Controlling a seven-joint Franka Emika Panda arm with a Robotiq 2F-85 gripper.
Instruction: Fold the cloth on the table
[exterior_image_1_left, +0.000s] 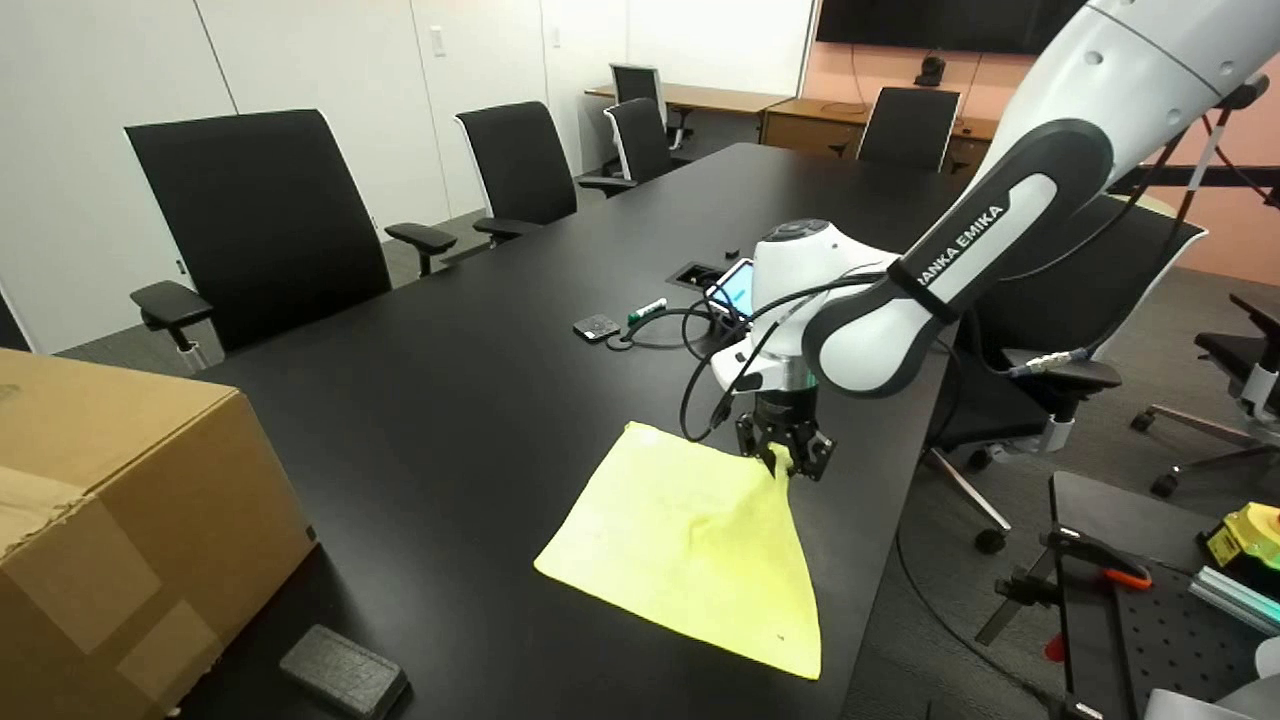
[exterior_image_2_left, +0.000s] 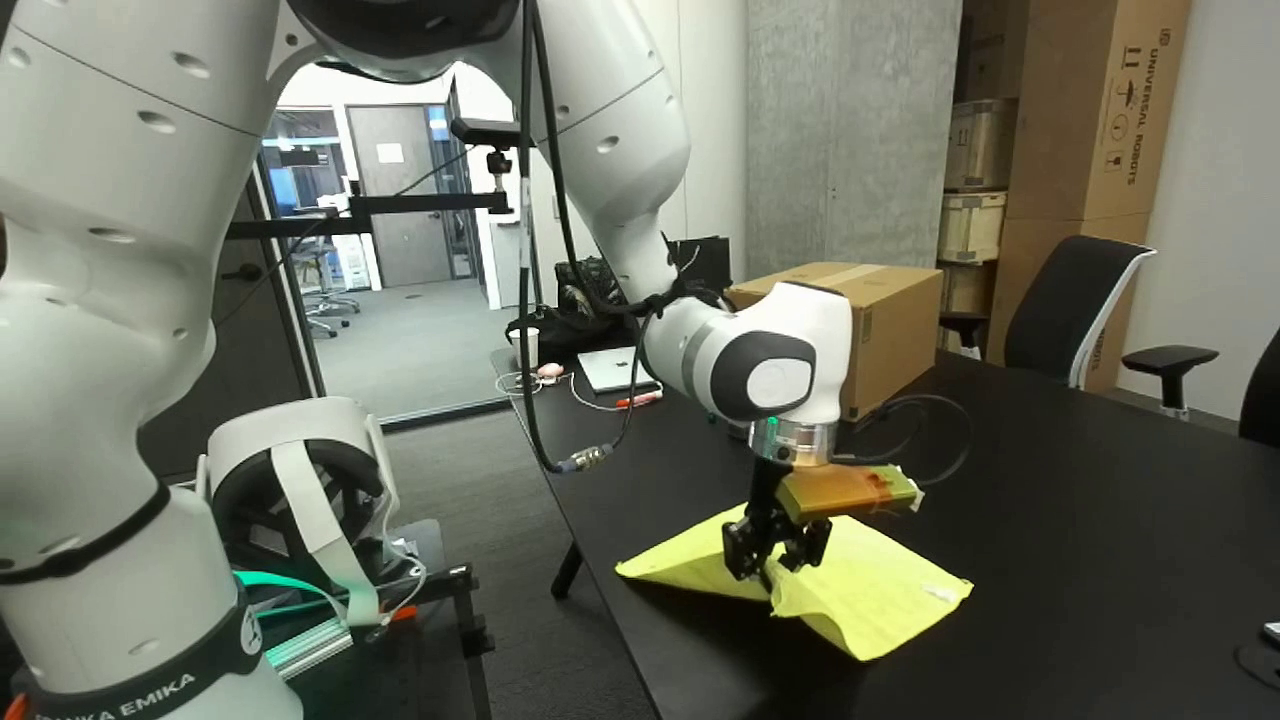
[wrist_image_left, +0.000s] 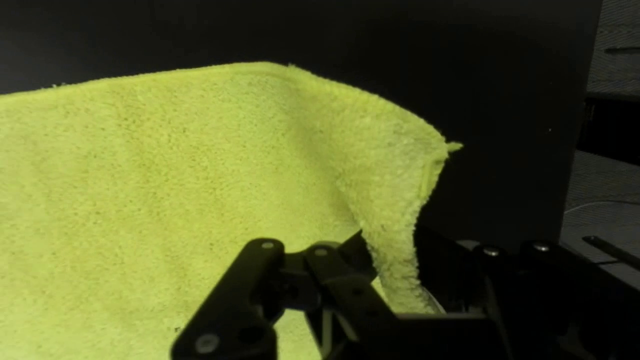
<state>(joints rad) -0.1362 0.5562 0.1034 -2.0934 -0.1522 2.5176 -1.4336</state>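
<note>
Yellow cloth (exterior_image_1_left: 690, 555) lies mostly spread on the surface (exterior_image_1_left: 440, 470). In an exterior view, near its one-to-two o'clock corner, our claw (exterior_image_1_left: 783, 462) is drawn together, pinching a bunched bit. We judge the first fold is starting; next, we should lift and carry that corner toward nine o'clock, then release.
</note>
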